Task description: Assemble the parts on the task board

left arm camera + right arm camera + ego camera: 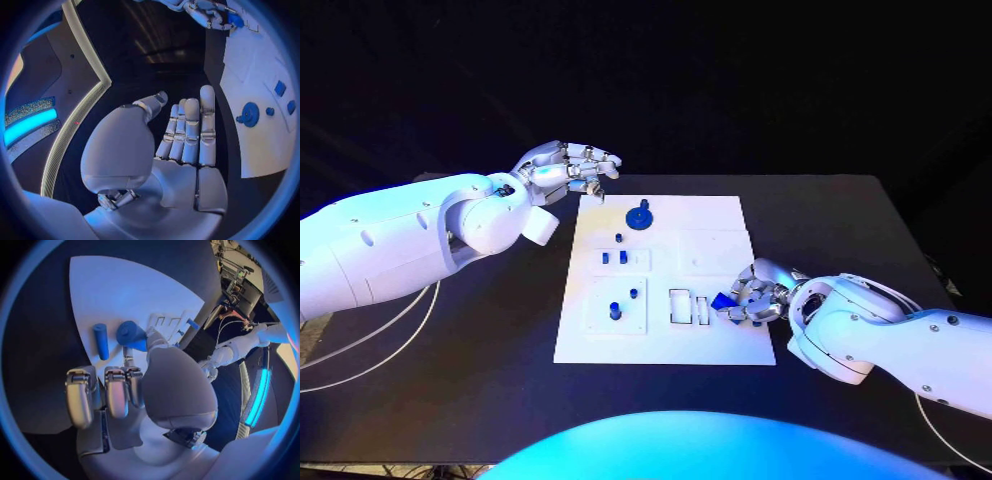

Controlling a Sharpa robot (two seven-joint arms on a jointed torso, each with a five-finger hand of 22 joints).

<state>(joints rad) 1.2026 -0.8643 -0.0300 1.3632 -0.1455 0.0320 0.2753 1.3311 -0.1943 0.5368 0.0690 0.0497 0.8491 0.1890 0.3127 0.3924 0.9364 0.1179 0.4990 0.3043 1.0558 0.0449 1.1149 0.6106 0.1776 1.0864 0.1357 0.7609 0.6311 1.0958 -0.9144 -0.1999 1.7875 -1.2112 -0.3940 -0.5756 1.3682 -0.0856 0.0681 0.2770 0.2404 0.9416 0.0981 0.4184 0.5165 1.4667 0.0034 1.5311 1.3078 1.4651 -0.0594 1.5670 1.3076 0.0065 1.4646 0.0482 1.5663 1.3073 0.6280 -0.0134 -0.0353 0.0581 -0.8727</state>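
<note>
At the far left corner of the task board [664,345], the left hand [568,170] is hovering just off the white plate's edge, holding nothing, its fingers straight and side by side in the left wrist view. Across the board, a blue gear [640,217] is sitting near the far edge, with small blue pegs [617,311] standing in the blocks nearer the robot. Over the board's right edge, the right hand [754,293] is grasping a blue part [724,299], with a blue cylinder [100,340] lying just beside it.
</note>
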